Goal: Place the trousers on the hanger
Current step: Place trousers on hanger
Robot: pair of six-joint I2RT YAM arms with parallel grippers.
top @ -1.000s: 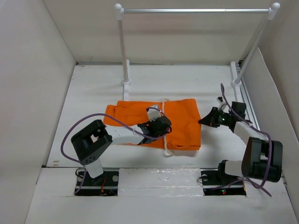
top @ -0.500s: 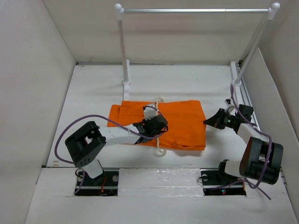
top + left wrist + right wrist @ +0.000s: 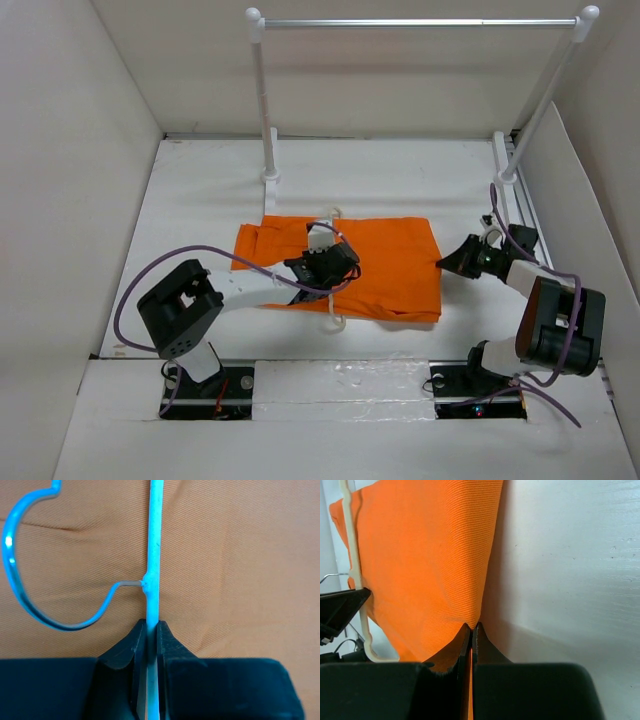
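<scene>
The trousers (image 3: pixel 385 265) lie folded flat near the middle of the white surface (image 3: pixel 200 210), a wide orange slab with its long side running from 9 to 3 o'clock. The hanger (image 3: pixel 152 555) lies across the cloth from 12 to 6 o'clock, a little toward the 9 o'clock side of the slab's middle, and in the top view both its ends poke past the cloth edges. My left end effector (image 3: pixel 151 630) is pressed together on the hanger's thin cream bar, pinching it just below the spot where the wire hook (image 3: pixel 20 590) joins. In my left wrist view that hook curls out toward 9 o'clock over the orange fabric. My right end effector (image 3: pixel 471 629) sits at the 3 o'clock edge of the trousers, its fingers closed tight on the cloth's border, which rises in a small peak between them. At 12 o'clock from the trousers, close by, stands the rack (image 3: pixel 265 110) with its white posts and silver bar
</scene>
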